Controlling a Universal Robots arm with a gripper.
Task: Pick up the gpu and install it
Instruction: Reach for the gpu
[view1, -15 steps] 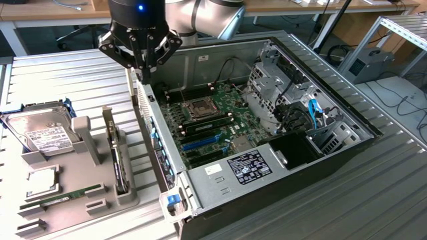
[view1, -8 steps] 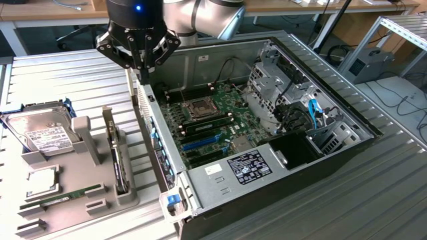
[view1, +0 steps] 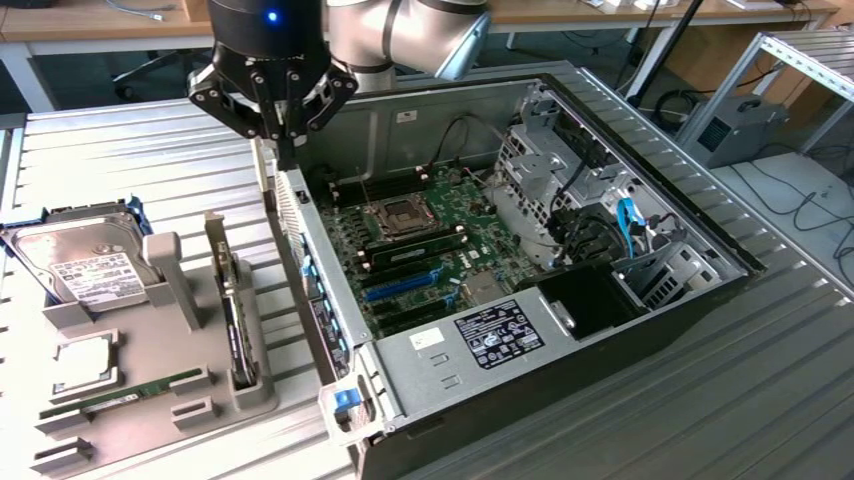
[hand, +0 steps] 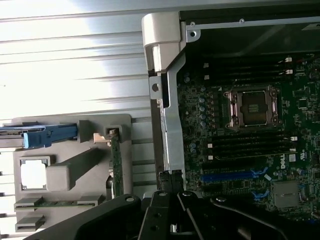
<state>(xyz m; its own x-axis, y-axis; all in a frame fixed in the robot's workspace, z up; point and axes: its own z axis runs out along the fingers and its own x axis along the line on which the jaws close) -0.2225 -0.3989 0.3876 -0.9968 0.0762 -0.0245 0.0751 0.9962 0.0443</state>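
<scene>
**A:** Where is your tool just now?

**B:** My tool hangs over the back wall of the open computer case, near that wall's far corner. Its fingers are pressed together and there is nothing between them.

**A:** And the graphics card?

**B:** It has not been lifted. The graphics card stands on its edge in a slot of the grey rack. The rack sits on the desk just outside the case, on the exterior view's left of it. From my tool the card lies lower down, a little toward the exterior view's left and nearer that camera.

**A:** Which way does it run?

**B:** Its long side runs about parallel with the case's back wall, thin edge up. The silver bracket is at the end closer to my tool. In the wrist view the card shows as a narrow green strip alongside that wall.

**A:** Is there anything near it that could be mistaken for it?

**B:** The hard drive sits in the same rack, further to the exterior view's left. A memory stick lies flat toward the rack's near end. Both are clear of the card.

**A:** And inside the case?

**B:** The main board lies flat in there. I judge its blue slot to be unfilled.
</scene>
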